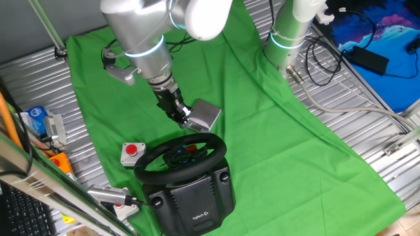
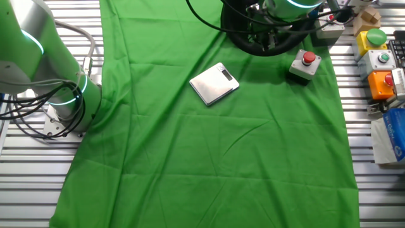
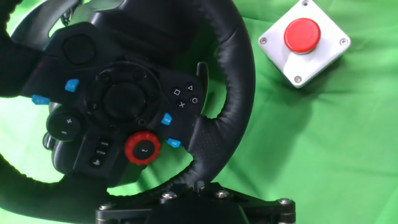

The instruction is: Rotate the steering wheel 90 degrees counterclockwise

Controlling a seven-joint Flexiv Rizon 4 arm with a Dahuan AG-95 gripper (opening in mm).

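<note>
Steering wheel (image 1: 182, 159): black, thick rim, mounted on bulky black base (image 1: 193, 195) with white logo, positioned at near edge of green cloth (image 1: 262, 124) in one fixed view. Directly below and ahead of fingers (image 1: 186, 120), close but apart from them in that view. Rim (image 3: 233, 81) fills left half of hand view; hub (image 3: 124, 99) carries blue buttons and red dial (image 3: 142, 148), dial sitting low on hub, toward fingers. Hub appears tilted in hand view.

Fingers: carried on silver arm (image 1: 141, 46) angled down toward wheel from behind. Black mounting bar (image 3: 199, 208) with screws visible along bottom edge of hand view; fingertips themselves visible there. Apart or together: together. No contact with rim visible.

Grey box with red button (image 3: 303, 42): on cloth, beyond fingers and to right in hand view, beside rim, not touching it. Same box (image 1: 132, 152) lies just beside wheel in one fixed view.

Flat silver scale (image 2: 214, 83): on cloth, behind fingers, away from wheel, apart from both.

Second arm base (image 2: 60, 95): at edge of cloth, on ribbed metal counter (image 2: 190, 218), well apart from fingers.

Further button boxes (image 2: 378, 60): at counter edge in the other fixed view, past grey box.
</note>
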